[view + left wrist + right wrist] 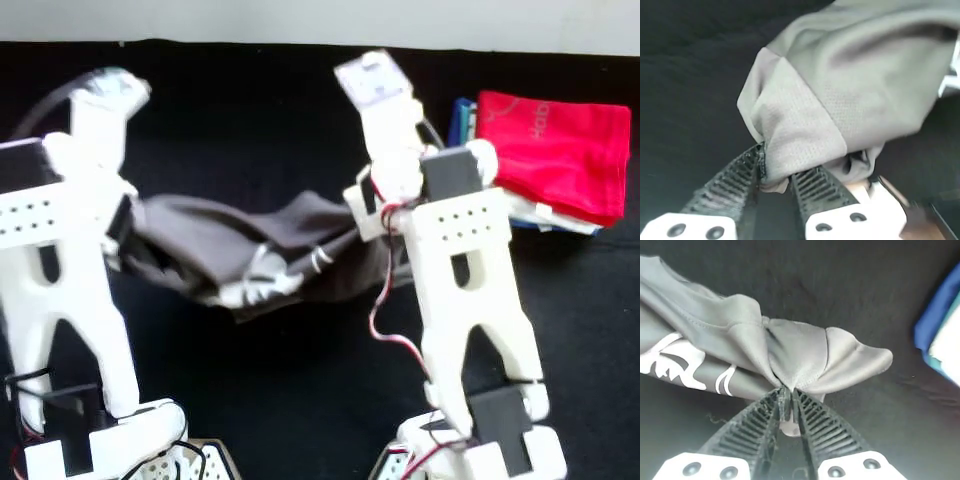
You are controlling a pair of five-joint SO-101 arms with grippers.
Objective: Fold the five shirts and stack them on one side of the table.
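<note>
arms on my rig, two in white plastic, hold one grey shirt (250,250) between them above the black table (250,100). from the high view i see the shirt slung like a hammock, sagging in the middle, with white print on its lower folds. the left arm (60,260) stands at the near left of the table and the right arm (465,270) at the near right, with a red and white wire (380,315) looping beside it.

my left gripper (776,167) is pinched narrow on one bunched edge of the grey shirt (840,90). the mesh cloth is caught between its black ribbed fingers (815,187) and drapes away from them. my right gripper (787,395) is clamped tight on the other end of the grey shirt (790,355), its fingers (757,425) nearly meeting on a gathered pleat.

at the far right of the table sits a stack of folded clothes. a red shirt (555,150) lies on top, a white layer (535,212) shows under its near edge, and a blue layer (462,120) peeks out at the stack's left edge. in the right wrist view the blue layer (935,325) and white layer (950,350) lie on the table near the held cloth, not touching it.
</note>
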